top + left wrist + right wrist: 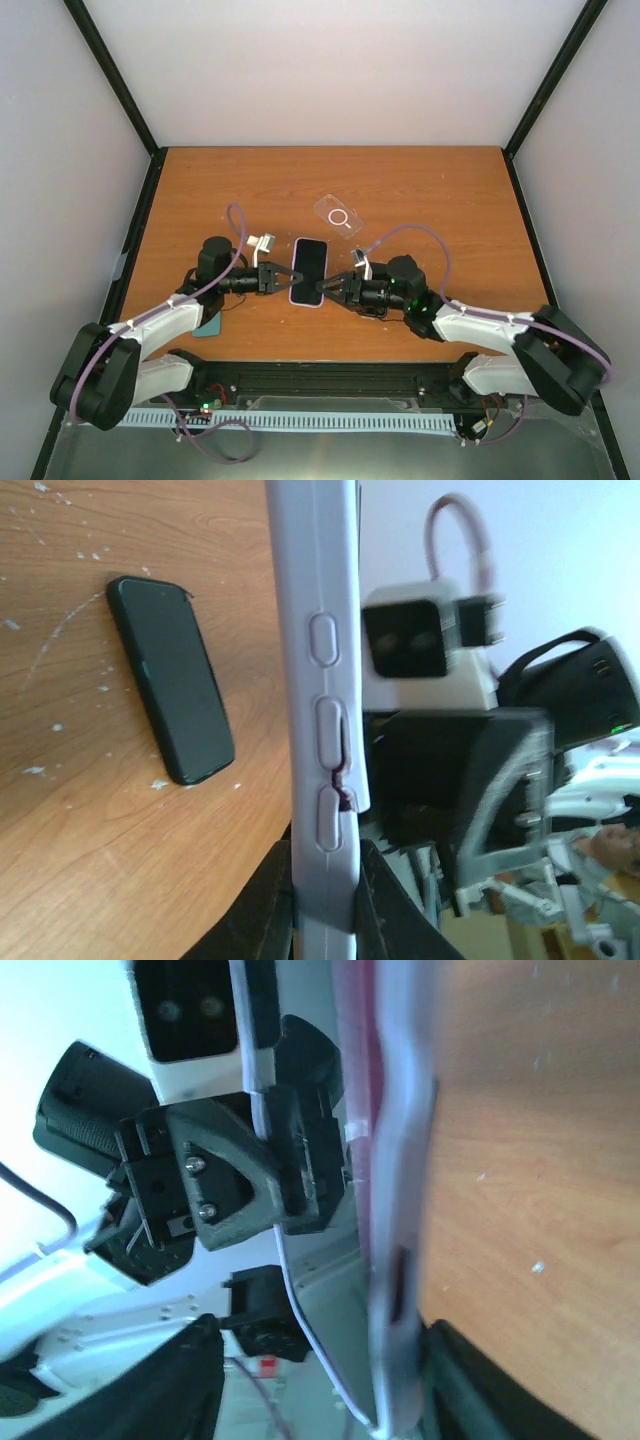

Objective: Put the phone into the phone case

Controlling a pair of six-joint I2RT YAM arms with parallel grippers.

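Note:
The phone (pixel 311 262), black screen up, sits in a lilac phone case (pixel 310 580) held just above the middle of the table. Along the case's button side a dark red strip of the phone (pixel 343 770) shows through a gap. My left gripper (pixel 283 278) is shut on the case's left edge, with both fingers pressed against it in the left wrist view (pixel 325 880). My right gripper (pixel 328 288) is at the case's lower right edge. Its jaws (pixel 320 1360) stand wide apart, and the case edge (pixel 400 1210) lies against one finger only.
A clear case with a white ring (pixel 338 216) lies on the table behind the phone. A dark phone-shaped slab (pixel 170 680) lies flat under the right arm. Black frame posts stand at the table's corners.

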